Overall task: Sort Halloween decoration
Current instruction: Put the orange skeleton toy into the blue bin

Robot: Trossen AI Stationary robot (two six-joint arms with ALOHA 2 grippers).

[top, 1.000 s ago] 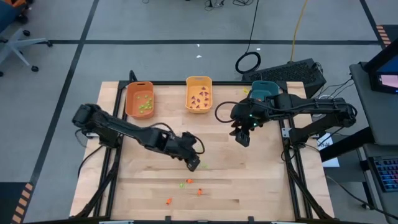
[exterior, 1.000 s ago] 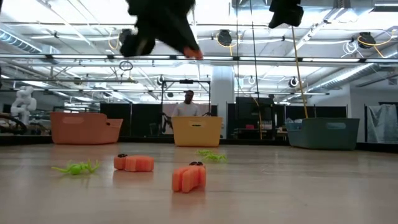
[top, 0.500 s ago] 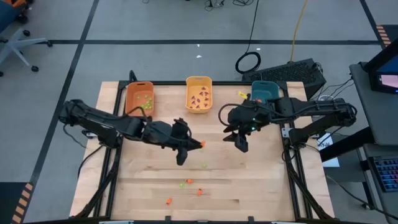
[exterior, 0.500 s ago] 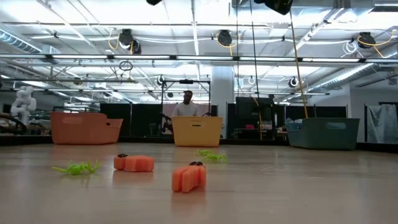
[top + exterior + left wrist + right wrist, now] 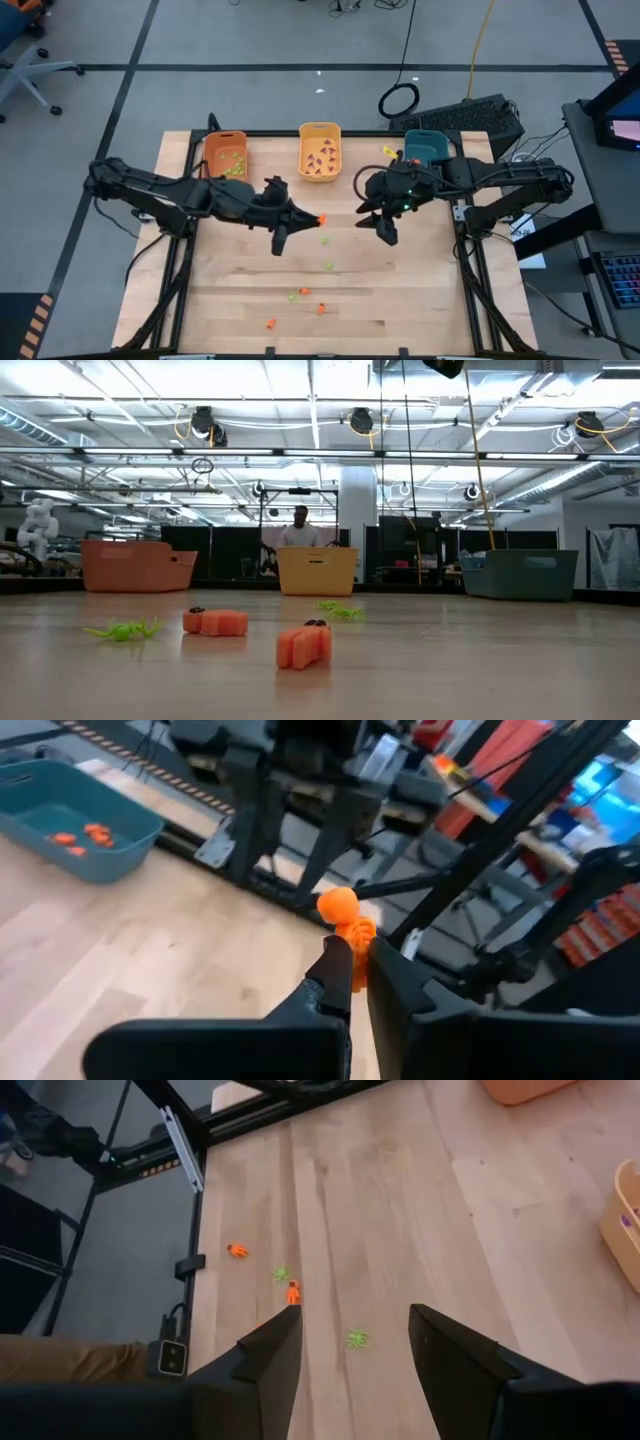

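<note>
My left gripper hangs high over the middle of the table, shut on a small orange trinket. Beyond it in the left wrist view stands the teal bin with orange trinkets inside. My right gripper hovers open over the table's right part, nothing between its fingers. Loose orange trinkets and green spiders lie on the wood near the front edge. My left gripper pinches the orange trinket's lower part between its two fingertips. The fingers reach nearly level toward the table's right side. The trinket's round head sticks out past the tips, and the trinket is lifted clear of the table.
Three bins line the far edge: orange with green pieces, yellow with purple ones, teal. A person stands behind the table. Black frame rails run along the table's sides.
My left gripper has risen well above the table and gone toward the far edge with the orange trinket, tipping from pointing steeply down to nearly level. It has left the top of the low view. The trinket stays between the fingertips.
</note>
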